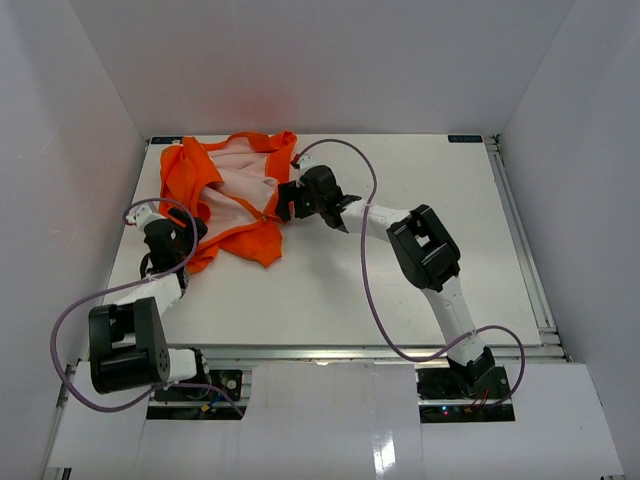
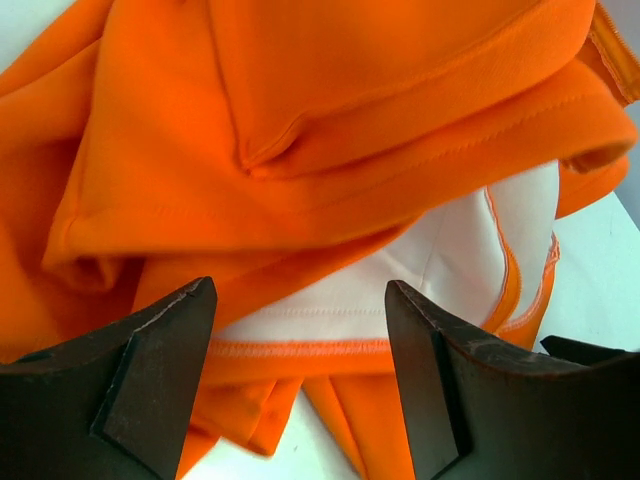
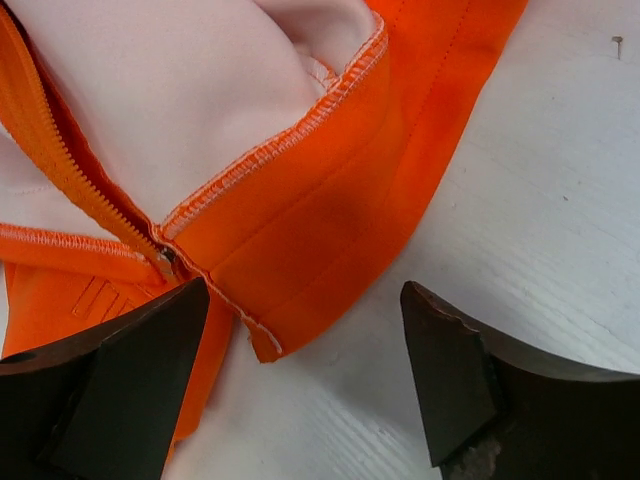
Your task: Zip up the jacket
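Note:
The orange jacket (image 1: pixel 205 180) lies crumpled at the table's back left, its pale lining (image 1: pixel 245 170) facing up. My left gripper (image 1: pixel 193 233) is at its near left edge, open. In the left wrist view the gripper (image 2: pixel 300 350) hovers over folded orange fabric (image 2: pixel 300 110) and a hemmed edge of lining (image 2: pixel 330 305), holding nothing. My right gripper (image 1: pixel 284 201) is at the jacket's right edge, open. In the right wrist view the gripper (image 3: pixel 305 340) is above a bottom corner of the jacket (image 3: pixel 300 250). The zipper teeth (image 3: pixel 70 170) and a small metal slider (image 3: pixel 165 254) lie beside the left finger.
White walls close in the white table (image 1: pixel 420 270) on three sides. A metal rail (image 1: pixel 522 240) runs along the table's right edge. Purple cables (image 1: pixel 370 290) loop over the table from both arms. A tiny pin (image 3: pixel 617 41) lies on the table.

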You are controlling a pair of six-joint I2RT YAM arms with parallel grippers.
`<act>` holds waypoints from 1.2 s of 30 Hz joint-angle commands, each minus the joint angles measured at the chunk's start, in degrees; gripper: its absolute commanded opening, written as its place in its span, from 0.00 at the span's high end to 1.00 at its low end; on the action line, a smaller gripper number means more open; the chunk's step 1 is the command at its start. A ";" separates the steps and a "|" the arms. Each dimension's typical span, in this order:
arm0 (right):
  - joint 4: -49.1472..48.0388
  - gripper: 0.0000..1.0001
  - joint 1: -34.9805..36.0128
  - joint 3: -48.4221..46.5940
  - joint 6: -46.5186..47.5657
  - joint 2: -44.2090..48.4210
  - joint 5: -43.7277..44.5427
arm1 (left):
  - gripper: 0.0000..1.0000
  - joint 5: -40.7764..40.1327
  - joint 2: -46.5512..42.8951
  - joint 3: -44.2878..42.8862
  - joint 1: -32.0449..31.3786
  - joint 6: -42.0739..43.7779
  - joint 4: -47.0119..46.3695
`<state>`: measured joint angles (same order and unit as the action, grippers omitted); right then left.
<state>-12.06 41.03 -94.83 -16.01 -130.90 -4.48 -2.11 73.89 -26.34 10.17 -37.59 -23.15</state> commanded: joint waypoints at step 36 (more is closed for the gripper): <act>-19.40 0.92 -2.22 51.44 -8.58 39.73 21.00 | 1.00 9.30 -22.11 -4.46 -4.57 -6.81 2.12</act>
<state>-28.63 39.59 -47.28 -23.63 -95.59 9.09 9.49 55.58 -29.51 5.52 -41.98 -23.46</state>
